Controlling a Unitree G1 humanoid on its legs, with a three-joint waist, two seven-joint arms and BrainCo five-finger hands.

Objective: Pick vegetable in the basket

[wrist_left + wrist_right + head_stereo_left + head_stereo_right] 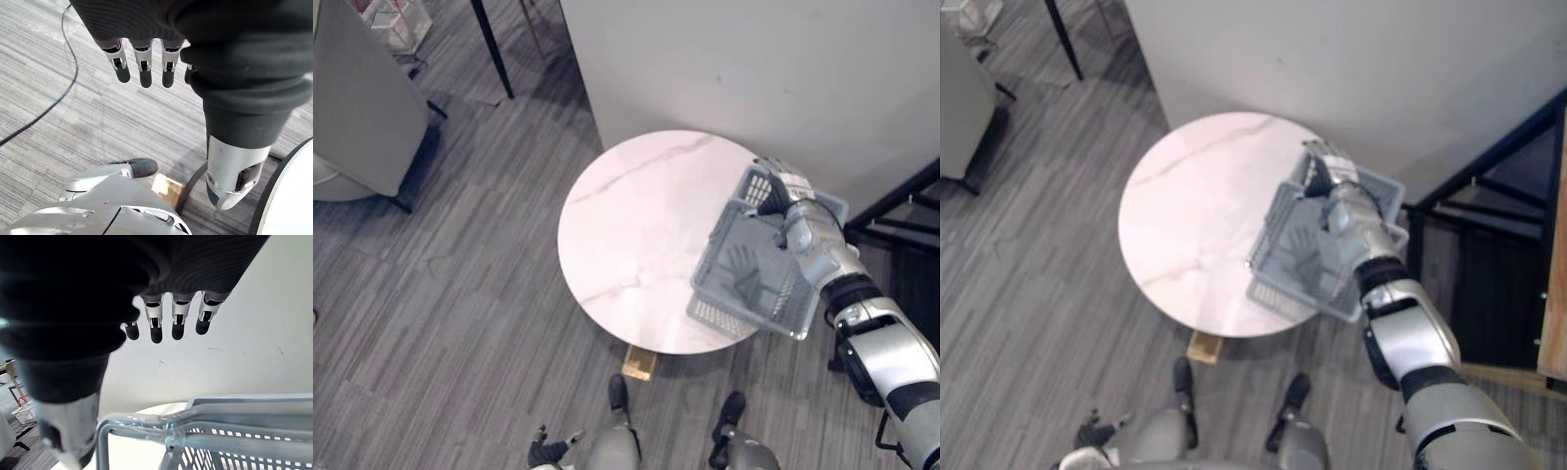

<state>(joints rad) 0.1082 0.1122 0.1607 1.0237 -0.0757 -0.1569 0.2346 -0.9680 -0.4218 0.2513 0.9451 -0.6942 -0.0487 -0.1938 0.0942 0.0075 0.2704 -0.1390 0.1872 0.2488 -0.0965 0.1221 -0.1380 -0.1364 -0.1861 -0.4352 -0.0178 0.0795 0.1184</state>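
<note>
Right hand [783, 191]: fingers straight, holding nothing, over the far rim of the basket [717, 315].
Left hand [143, 58]: relaxed, holding nothing, just above table height beside the table [636, 225].
Basket: at the table's right edge, partly past it; the part of its floor I can see is bare.
Vegetable: I cannot tell where it is.
Progress: by my judgement nothing is picked yet; finding, grasping and placing all remain.
</note>
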